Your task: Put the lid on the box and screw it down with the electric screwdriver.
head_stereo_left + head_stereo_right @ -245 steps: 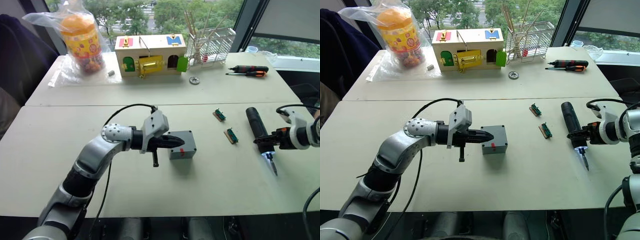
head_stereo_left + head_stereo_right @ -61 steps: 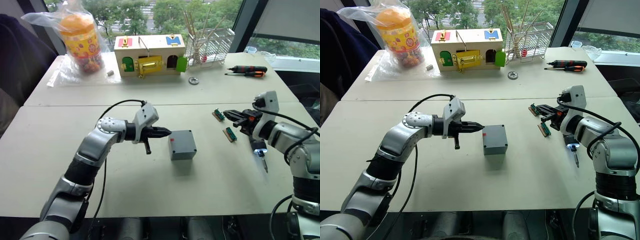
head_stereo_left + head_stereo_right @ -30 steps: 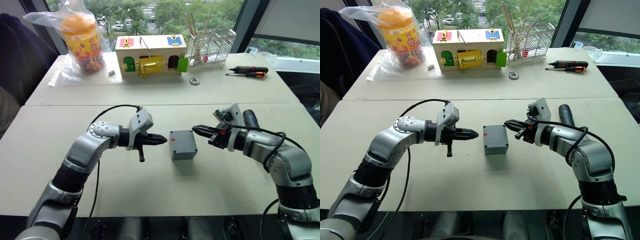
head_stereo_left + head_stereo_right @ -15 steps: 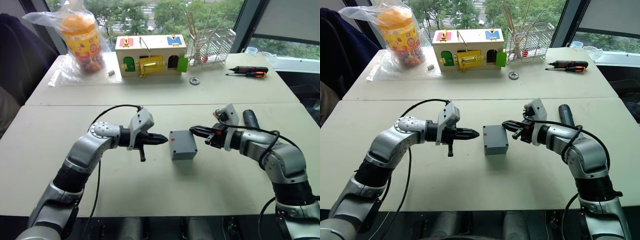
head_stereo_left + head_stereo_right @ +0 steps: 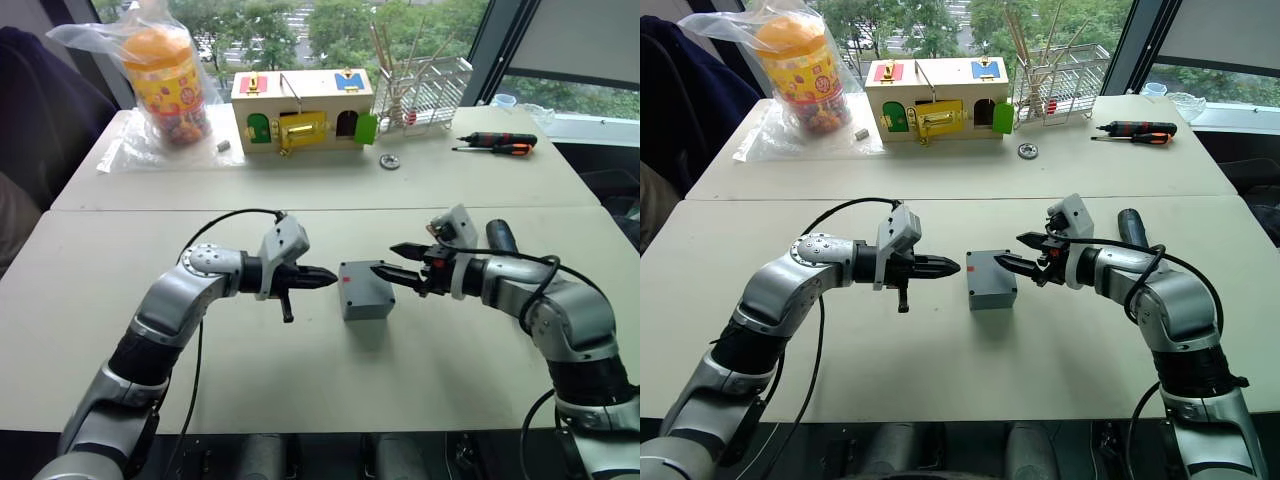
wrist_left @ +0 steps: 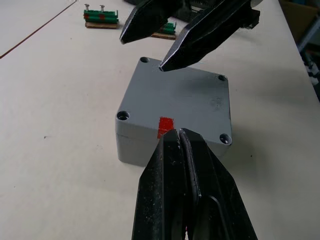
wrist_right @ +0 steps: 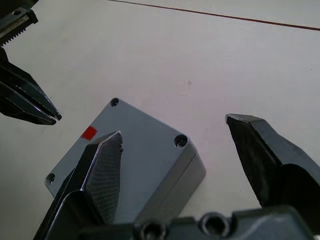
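The grey box (image 5: 366, 293) stands mid-table with the lid (image 6: 176, 101) seated on top, its red mark (image 6: 164, 126) at the edge facing my left gripper. My left gripper (image 5: 326, 279) is shut and empty, its tip just short of that edge. From the other side, my right gripper (image 5: 392, 260) is open: one finger (image 7: 104, 167) hangs over the lid, the other (image 7: 264, 150) is beyond the box over bare table. The electric screwdriver (image 5: 1128, 225) lies on the table behind my right forearm, partly hidden.
Two green connector strips (image 6: 100, 17) lie past the box. At the back stand a wooden box with coloured doors (image 5: 300, 110), a bagged jar (image 5: 160, 75) and a wire rack (image 5: 425, 90). Hand screwdrivers (image 5: 495, 142) lie at the back right.
My right gripper left the electric screwdriver on the table, swung left to the box and opened wider over the lid. My left gripper backed off the box and stays shut.
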Motion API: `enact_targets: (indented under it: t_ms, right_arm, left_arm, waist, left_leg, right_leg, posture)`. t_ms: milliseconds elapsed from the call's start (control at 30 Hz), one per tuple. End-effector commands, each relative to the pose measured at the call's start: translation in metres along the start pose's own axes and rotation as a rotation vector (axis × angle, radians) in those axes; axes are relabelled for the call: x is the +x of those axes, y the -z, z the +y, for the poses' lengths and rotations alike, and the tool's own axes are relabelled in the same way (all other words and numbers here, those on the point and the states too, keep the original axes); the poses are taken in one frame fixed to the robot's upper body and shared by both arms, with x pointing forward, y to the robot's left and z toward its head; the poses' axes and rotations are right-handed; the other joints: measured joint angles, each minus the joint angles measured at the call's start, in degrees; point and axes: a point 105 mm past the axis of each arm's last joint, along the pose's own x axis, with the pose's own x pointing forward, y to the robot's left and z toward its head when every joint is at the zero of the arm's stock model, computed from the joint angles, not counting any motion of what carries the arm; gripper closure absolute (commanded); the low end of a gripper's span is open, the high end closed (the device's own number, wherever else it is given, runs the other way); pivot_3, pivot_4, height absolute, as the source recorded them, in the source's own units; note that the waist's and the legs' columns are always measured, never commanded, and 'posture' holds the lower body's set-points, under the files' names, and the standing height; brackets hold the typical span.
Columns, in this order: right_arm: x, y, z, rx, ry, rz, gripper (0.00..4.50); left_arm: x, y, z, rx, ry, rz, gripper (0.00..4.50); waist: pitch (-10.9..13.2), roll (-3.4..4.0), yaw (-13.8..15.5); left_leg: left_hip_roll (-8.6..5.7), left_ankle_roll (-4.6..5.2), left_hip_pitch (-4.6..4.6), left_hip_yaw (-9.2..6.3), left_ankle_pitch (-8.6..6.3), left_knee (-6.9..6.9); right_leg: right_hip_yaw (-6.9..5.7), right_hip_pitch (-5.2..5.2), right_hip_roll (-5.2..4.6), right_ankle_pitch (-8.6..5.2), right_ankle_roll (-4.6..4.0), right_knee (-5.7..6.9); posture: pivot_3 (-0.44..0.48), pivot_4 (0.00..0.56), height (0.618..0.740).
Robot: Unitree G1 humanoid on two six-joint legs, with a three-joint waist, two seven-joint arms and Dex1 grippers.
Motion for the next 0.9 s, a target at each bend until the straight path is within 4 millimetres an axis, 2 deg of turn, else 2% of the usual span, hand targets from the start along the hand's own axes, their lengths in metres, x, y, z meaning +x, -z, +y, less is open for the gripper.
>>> enact_targets:
  t_ms: [33,100,167,233,333,467,567,733,900]
  right_arm:
    - [-0.037,-0.036,-0.020,-0.036,0.084,-0.046,1.03]
    - [-0.058,-0.043,-0.037,-0.034,0.156,-0.003,1.03]
    - [-0.077,-0.046,-0.045,-0.039,0.177,0.058,0.36]
    - [-0.097,-0.043,-0.061,-0.035,0.235,0.150,0.05]
    - [-0.123,-0.024,-0.092,-0.004,0.371,0.321,0.05]
    - [-0.146,0.007,-0.114,0.120,0.430,0.474,0.05]
    - [-0.146,0.022,-0.113,0.221,0.365,0.539,0.05]
    - [-0.141,0.034,-0.121,0.245,0.345,0.612,0.05]
    - [-0.126,0.038,-0.123,0.345,0.309,0.612,0.05]
  left_arm:
    - [-0.002,-0.026,-0.003,0.061,0.018,-0.072,4.50]
    - [0.001,-0.031,-0.006,0.088,0.040,-0.079,4.50]
    - [0.006,-0.036,-0.012,0.115,0.066,-0.088,4.50]
    - [0.012,-0.042,-0.021,0.149,0.103,-0.099,4.50]
    - [0.019,-0.047,-0.035,0.194,0.156,-0.108,4.50]
    - [0.027,-0.048,-0.050,0.233,0.199,-0.107,4.50]
    - [0.030,-0.044,-0.055,0.240,0.206,-0.101,4.50]
    - [0.035,-0.038,-0.054,0.228,0.174,-0.095,4.50]
    - [0.038,-0.034,-0.057,0.206,0.165,-0.099,4.50]
  waist:
    - [0.0,0.00,0.1]
    - [0.0,0.00,0.1]
    - [0.0,0.00,0.0]
    - [0.0,-0.01,-0.1]
    - [0.0,0.00,-0.2]
    - [0.0,0.00,-0.2]
    - [0.0,0.03,-0.2]
    - [0.0,0.07,-0.2]
    - [0.0,0.07,-0.1]
  left_leg:
    - [0.00,0.00,-0.01,-0.01,0.00,0.01]
    - [-0.01,0.00,-0.01,-0.02,0.00,0.01]
    - [-0.01,0.01,-0.01,-0.01,-0.01,0.00]
    - [0.00,0.01,0.00,-0.01,-0.01,-0.04]
    - [0.00,0.01,0.02,0.07,-0.01,-0.06]
    - [0.02,0.02,0.03,0.08,-0.01,-0.06]
    - [0.02,0.01,0.03,0.10,-0.01,-0.05]
    - [0.03,0.01,0.03,0.10,-0.01,-0.05]
    - [0.02,0.00,0.02,0.10,0.00,-0.02]
  right_leg:
    - [0.00,0.01,-0.01,0.00,0.00,0.00]
    - [0.00,0.01,-0.01,0.00,0.00,-0.01]
    - [0.00,0.01,-0.01,0.00,0.00,-0.03]
    - [0.00,0.01,0.00,0.00,0.00,-0.05]
    - [0.05,-0.01,-0.01,0.00,-0.01,-0.05]
    - [0.09,-0.03,-0.01,0.00,-0.01,-0.05]
    - [0.10,-0.04,-0.01,0.00,-0.01,-0.05]
    - [0.10,-0.05,-0.01,0.00,-0.01,-0.05]
    - [0.09,-0.04,-0.01,0.00,-0.01,-0.05]
  posture:
    - [0.000,0.150,0.708]
    - [0.000,0.150,0.708]
    - [0.000,0.150,0.708]
    - [0.000,0.150,0.708]
    - [0.000,0.150,0.708]
    - [0.000,0.150,0.708]
    - [0.000,0.150,0.708]
    - [0.000,0.150,0.708]
    - [0.000,0.150,0.708]
